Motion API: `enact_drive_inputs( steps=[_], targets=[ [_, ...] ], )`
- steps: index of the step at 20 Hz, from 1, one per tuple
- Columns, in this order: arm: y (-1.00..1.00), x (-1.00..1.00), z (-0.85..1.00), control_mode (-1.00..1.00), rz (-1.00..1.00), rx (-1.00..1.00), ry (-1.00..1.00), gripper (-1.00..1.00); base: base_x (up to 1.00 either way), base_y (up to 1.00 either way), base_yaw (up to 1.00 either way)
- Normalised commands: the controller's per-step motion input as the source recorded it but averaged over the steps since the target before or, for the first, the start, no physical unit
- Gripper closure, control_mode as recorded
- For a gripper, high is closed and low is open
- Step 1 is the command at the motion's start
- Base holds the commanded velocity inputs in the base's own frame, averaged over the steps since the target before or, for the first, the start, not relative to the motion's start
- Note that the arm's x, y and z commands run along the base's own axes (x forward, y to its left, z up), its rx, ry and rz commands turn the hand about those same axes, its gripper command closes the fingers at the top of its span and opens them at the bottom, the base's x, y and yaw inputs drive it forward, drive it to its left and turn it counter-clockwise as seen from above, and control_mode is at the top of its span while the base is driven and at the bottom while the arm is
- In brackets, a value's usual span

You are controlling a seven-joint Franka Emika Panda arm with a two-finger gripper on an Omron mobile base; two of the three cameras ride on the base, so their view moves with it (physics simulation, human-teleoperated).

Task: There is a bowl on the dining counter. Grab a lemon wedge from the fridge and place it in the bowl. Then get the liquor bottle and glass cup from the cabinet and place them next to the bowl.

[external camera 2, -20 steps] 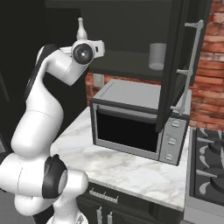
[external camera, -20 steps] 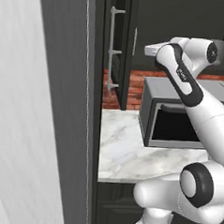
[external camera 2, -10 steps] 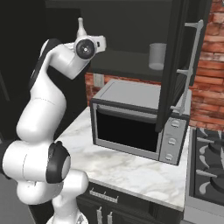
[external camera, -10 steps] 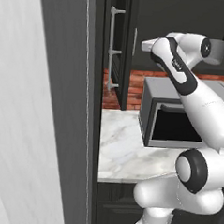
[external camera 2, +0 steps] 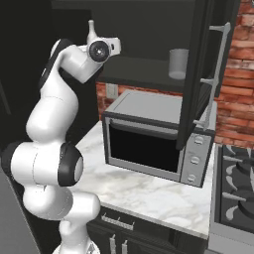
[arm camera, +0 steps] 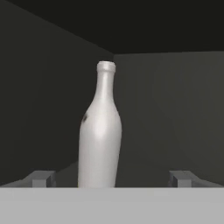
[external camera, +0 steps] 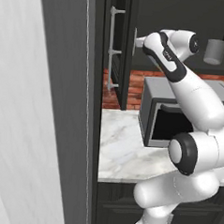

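Over the last second the arm (external camera: 199, 95) unfolds and swings toward the open cabinet (external camera 2: 149, 30). In the left base view its elbow (external camera: 162, 44), earlier well to the right, now sits nearer the cabinet door (external camera: 118, 48), and the shoulder joint (external camera: 186, 153) stands higher in the picture. In the right base view the wrist (external camera 2: 99, 49) lies further right and the lower joint (external camera 2: 67, 166) higher up.

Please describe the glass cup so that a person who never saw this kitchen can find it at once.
Find the microwave on the marble counter and look straight up into the open dark cabinet above it. The glass cup stands upright on the shelf there, near the open door. It is short, grey and wide-mouthed, unlike the tall pale liquor bottle with a narrow neck.
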Motion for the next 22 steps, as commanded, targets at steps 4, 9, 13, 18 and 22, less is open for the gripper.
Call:
enact_drive_inputs(
  steps=[4, 9, 13, 18, 22],
  targets=[
    [0.20, 0.36, 0.00, -1.00, 0.00, 0.00, 0.01, -1.00, 0.00, 0.00, 0.00],
    [0.21, 0.26, 0.00, -1.00, 0.00, 0.00, 0.01, -1.00, 0.00, 0.00, 0.00],
    [0.16, 0.21, 0.00, -1.00, 0.00, 0.00, 0.02, -1.00, 0.00, 0.00, 0.00],
    [0.22, 0.20, 0.00, -1.00, 0.00, 0.00, 0.05, -1.00, 0.00, 0.00, 0.00],
    [0.18, 0.19, 0.00, -1.00, 0.00, 0.00, 0.06, -1.00, 0.00, 0.00, 0.00]
  ],
)
